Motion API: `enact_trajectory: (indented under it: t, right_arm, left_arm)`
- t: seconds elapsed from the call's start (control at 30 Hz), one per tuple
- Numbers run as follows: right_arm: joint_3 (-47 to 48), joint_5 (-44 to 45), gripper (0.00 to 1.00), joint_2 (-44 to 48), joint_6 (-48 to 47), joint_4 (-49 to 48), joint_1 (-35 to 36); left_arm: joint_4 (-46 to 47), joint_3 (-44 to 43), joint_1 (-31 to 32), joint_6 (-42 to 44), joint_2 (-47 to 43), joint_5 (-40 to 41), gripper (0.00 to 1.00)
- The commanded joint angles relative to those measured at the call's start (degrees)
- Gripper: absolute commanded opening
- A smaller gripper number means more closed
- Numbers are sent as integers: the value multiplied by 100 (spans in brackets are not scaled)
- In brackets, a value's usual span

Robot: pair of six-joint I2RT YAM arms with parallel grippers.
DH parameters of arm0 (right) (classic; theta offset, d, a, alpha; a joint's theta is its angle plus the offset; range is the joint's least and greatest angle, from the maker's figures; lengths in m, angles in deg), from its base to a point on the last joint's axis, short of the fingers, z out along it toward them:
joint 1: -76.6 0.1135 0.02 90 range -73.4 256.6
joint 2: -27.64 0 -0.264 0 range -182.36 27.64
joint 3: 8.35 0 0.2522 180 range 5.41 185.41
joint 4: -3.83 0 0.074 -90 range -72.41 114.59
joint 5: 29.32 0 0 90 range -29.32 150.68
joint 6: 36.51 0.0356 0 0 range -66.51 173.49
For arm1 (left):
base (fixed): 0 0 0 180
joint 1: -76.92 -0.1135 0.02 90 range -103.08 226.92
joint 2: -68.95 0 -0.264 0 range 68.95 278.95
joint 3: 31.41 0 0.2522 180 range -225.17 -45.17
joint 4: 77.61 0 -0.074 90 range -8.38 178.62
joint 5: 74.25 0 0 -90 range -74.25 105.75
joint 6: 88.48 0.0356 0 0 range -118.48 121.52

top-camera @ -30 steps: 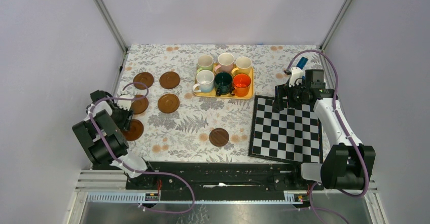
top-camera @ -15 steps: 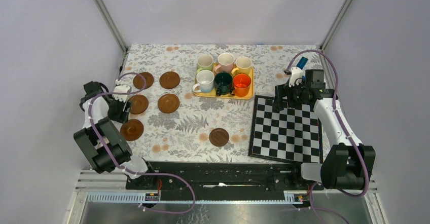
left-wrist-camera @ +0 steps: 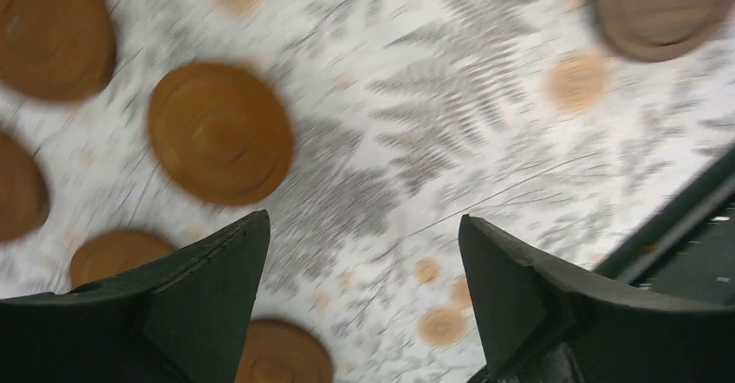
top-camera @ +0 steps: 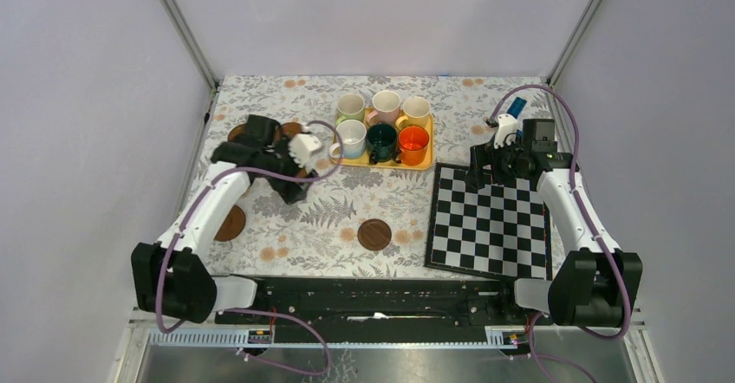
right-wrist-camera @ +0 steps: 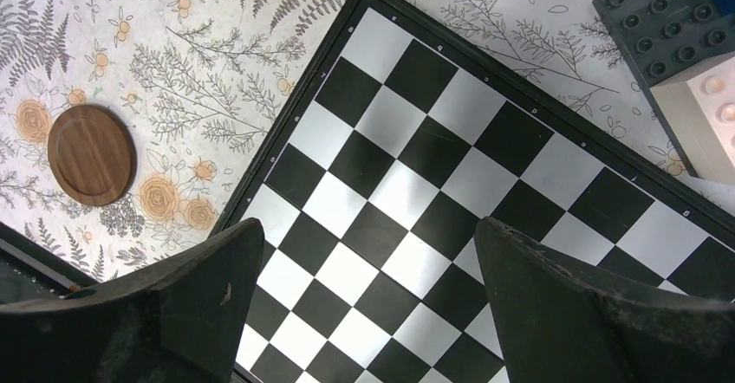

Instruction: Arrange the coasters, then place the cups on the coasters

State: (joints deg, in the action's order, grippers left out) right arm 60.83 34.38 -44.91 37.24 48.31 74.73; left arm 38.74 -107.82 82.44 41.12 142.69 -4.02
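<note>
Several brown coasters lie at the table's left; one (top-camera: 230, 223) shows near the left edge, and others are partly hidden under my left arm. A darker coaster (top-camera: 374, 234) lies alone at the front centre. Several cups, among them an orange cup (top-camera: 413, 144) and a dark green cup (top-camera: 381, 141), stand on the yellow tray (top-camera: 381, 161). My left gripper (top-camera: 293, 188) hangs open over the coasters, holding nothing. The blurred left wrist view shows the left gripper (left-wrist-camera: 364, 218) above the patterned cloth and brown coasters. My right gripper (top-camera: 481, 172) (right-wrist-camera: 368, 227) is open above the chequered board (right-wrist-camera: 416, 192).
The chequered board (top-camera: 490, 223) lies at the right front. Toy building blocks (right-wrist-camera: 672, 28) lie beyond the board's far corner, near the right arm. The dark coaster (right-wrist-camera: 91, 153) also shows in the right wrist view, left of the board.
My left arm has swung from the table's left edge toward the centre, and its jaws have opened wider. The coaster near the left edge stays down. The right arm has not moved.
</note>
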Motion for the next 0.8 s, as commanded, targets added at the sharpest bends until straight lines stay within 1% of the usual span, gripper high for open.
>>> enact_trajectory:
  t: [0.0, 0.07, 0.2, 0.3, 0.4, 0.5, 0.63, 0.77]
  right_arm:
    - [-4, -125, 98, 203, 16, -112, 29]
    - [3, -125, 98, 209, 34, -122, 24]
    - [4, -87, 98, 226, 43, -126, 24]
    - [-4, -42, 98, 256, 43, -127, 29]
    - [-42, 29, 98, 297, 27, -140, 29]
    - [-51, 59, 98, 319, 33, -142, 23]
    - [-48, 64, 98, 312, 34, -149, 29]
    - [-69, 78, 98, 299, 17, -170, 28]
  left_arm:
    - [209, -149, 1341, -1002, -32, 47, 87]
    - [465, -149, 1941, -1212, 118, 219, 87]
    - [1025, -125, 2936, -1500, 612, 543, 83]
    - [1393, -171, 3513, -1585, 1162, 672, 80]
    - [1721, -222, 3923, -1586, 1615, 720, 78]
    - [1994, -297, 4050, -1585, 2002, 707, 75]
    - [2238, -367, 4096, -1605, 2409, 721, 65]
    - [2292, -236, 4133, -1541, 2558, 836, 60]
